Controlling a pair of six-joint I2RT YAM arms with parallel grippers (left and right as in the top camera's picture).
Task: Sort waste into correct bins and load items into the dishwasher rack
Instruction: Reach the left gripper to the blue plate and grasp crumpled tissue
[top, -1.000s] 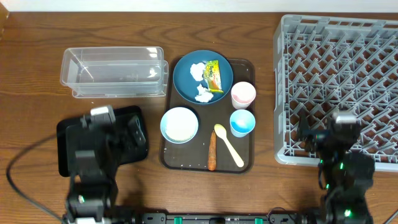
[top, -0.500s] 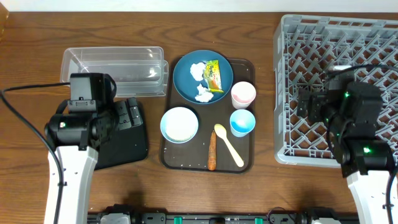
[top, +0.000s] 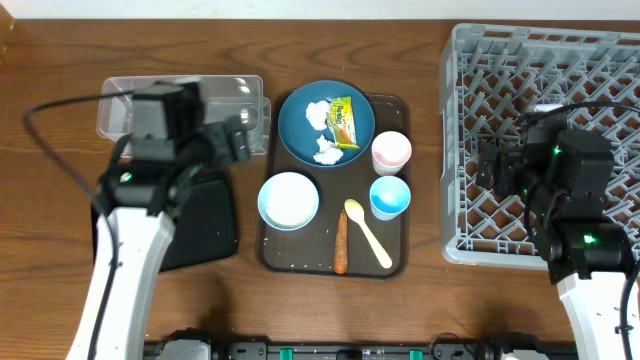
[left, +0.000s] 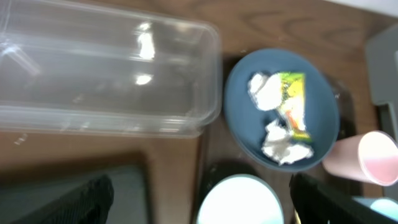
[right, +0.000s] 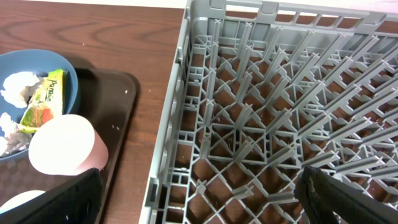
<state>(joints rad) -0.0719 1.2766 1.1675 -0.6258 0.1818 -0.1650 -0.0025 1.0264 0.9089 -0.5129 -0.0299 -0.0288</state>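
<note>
A dark blue plate (top: 300, 130) on the brown serving tray holds a yellow-green wrapper (top: 343, 120) and white tissue bits (top: 316, 113). A white bowl (top: 289, 200), pink cup (top: 391, 152), light blue cup (top: 390, 197), pale yellow spoon (top: 367, 233) and orange carrot (top: 341, 242) share that tray. My left gripper (top: 235, 140) is open with nothing in it. It hangs by the right end of the clear tub (top: 180, 115), above the black tray (top: 205, 225). My right gripper (top: 497, 168) stands open and unladen over the left edge of the grey rack (top: 545, 90).
The brown serving tray (top: 400, 265) sits mid-table between the bins and the rack. Bare wood runs along the front edge and in the strip between tray and rack (right: 140, 143). Both arms' bases rise from the front edge.
My left arm has swung away from over the black tray toward the tub's right end and the plate. My right arm has barely moved in the last half second.
</note>
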